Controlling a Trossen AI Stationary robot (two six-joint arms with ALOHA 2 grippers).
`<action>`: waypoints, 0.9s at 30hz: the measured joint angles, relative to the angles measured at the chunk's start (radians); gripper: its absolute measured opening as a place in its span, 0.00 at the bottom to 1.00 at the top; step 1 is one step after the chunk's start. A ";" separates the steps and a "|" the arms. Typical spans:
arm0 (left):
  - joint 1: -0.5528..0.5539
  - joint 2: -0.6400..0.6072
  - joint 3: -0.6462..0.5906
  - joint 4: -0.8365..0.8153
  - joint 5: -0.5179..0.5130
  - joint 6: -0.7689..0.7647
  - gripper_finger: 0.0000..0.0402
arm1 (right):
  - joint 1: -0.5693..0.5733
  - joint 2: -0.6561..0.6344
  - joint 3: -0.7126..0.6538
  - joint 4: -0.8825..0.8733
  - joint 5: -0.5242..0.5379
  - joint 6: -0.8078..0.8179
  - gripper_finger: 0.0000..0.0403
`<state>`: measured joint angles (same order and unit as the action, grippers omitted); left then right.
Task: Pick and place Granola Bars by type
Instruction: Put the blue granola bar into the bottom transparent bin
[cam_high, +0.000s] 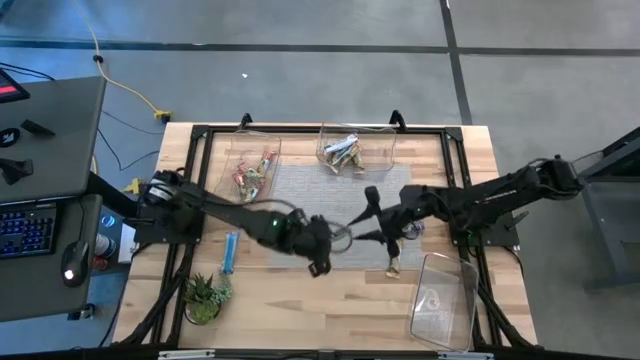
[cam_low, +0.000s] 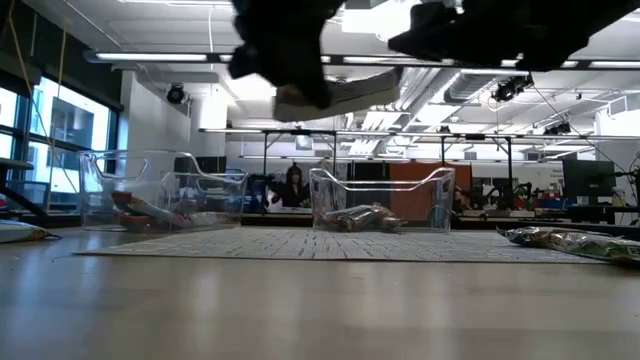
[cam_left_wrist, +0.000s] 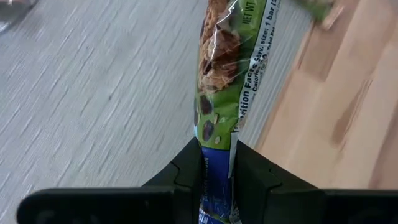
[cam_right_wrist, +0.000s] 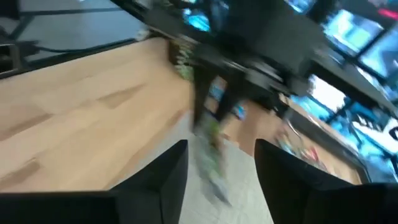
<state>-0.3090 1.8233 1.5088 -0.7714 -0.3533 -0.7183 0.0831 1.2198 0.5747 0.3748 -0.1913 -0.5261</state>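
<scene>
A green-wrapped granola bar (cam_left_wrist: 221, 81) is held by the left gripper (cam_high: 316, 252) near the centre of the high view, over the lower part of the grey mat (cam_high: 300, 190). In the left wrist view, the fingers (cam_left_wrist: 180, 174) are seen pinched tight on the blue end of the wrapper, with the bar hanging over the line where the mat meets the bare wood. In the low view, the bar is lifted clear of the table (cam_high: 300, 300), in the upper middle of the frame.

The right gripper (cam_high: 366, 218) is placed just right of centre in the high view, close beside the left one. Its fingers (cam_right_wrist: 165, 171) are spread apart with nothing between them.

Red-wrapped bars (cam_high: 255, 175) are gathered in the clear bin (cam_high: 232, 158) at the upper left of the mat, and silver and tan-green bars (cam_high: 342, 153) in the clear bin (cam_high: 390, 150) at the upper centre. A blue bar (cam_high: 231, 253) is seen on the wood at the lower left, beside a potted plant (cam_high: 203, 295). Another bar (cam_high: 394, 264) lies on the wood just below the right gripper, next to an empty clear bin (cam_high: 445, 300) at the lower right.
</scene>
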 joint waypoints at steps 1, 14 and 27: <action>0.017 0.000 0.005 0.017 0.019 0.019 0.15 | 0.014 0.000 0.000 0.000 0.002 -0.007 0.42; 0.100 -0.001 0.010 0.229 0.246 0.278 0.15 | 0.057 0.000 0.000 -0.091 0.128 0.034 0.43; 0.100 -0.001 0.010 0.252 0.212 0.321 0.15 | 0.054 0.000 0.000 -0.095 0.132 0.101 0.38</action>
<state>-0.2092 1.8221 1.5185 -0.5194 -0.1415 -0.3969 0.1375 1.2194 0.5747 0.2797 -0.0589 -0.4255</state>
